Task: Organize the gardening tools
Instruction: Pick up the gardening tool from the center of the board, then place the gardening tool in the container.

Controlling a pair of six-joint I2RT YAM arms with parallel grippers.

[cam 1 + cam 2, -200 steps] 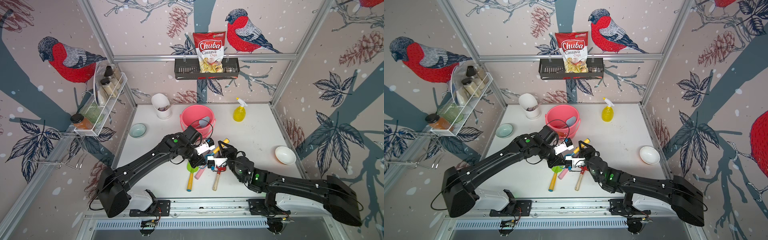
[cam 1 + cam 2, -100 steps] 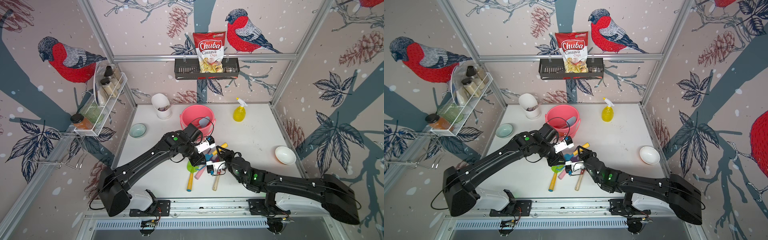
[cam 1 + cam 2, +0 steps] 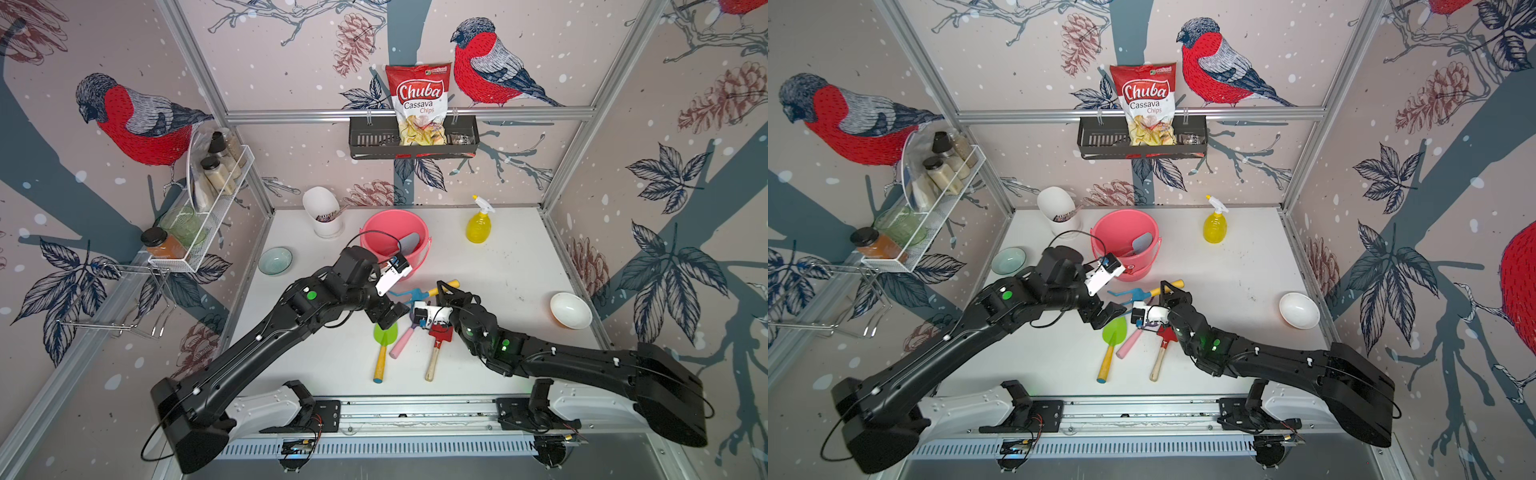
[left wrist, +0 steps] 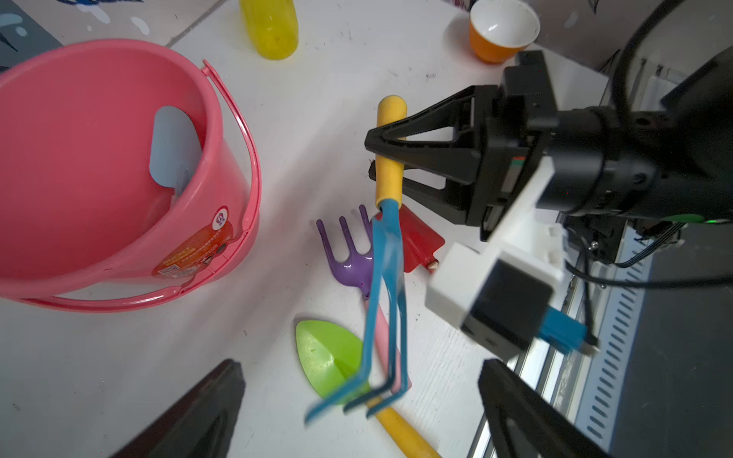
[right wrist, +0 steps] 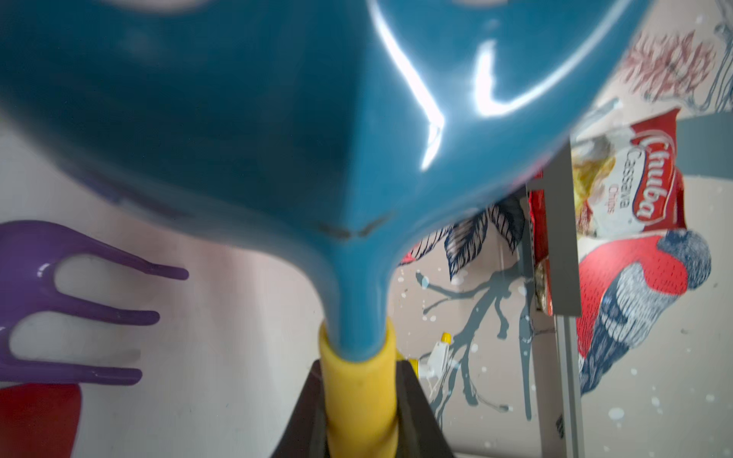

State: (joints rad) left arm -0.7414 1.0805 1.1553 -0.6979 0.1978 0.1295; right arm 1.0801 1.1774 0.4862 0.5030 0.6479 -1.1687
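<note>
My right gripper (image 3: 443, 288) is shut on the yellow handle of the blue fork (image 3: 409, 294), which hangs well above the table with its tines toward my left gripper (image 4: 357, 412). In the right wrist view the fork's head (image 5: 277, 119) fills the frame above that gripper (image 5: 359, 416). The left gripper stands open, its fingers (image 4: 190, 416) wide on either side of the tines and not touching them. On the table below lie the green spade (image 3: 385, 334), the purple fork with a pink handle (image 3: 401, 345) and the red shovel (image 3: 440, 334). The light-blue trowel (image 3: 409, 241) stands in the pink bucket (image 3: 374, 232).
A yellow spray bottle (image 3: 478, 226) stands at the back right. A white bowl (image 3: 570, 309) sits by the right wall, a teal bowl (image 3: 275, 260) by the left wall, and a white cup (image 3: 326, 212) at the back left.
My left gripper has opened and let go of the blue fork's head. The right gripper has shut on its yellow handle and now carries it alone.
</note>
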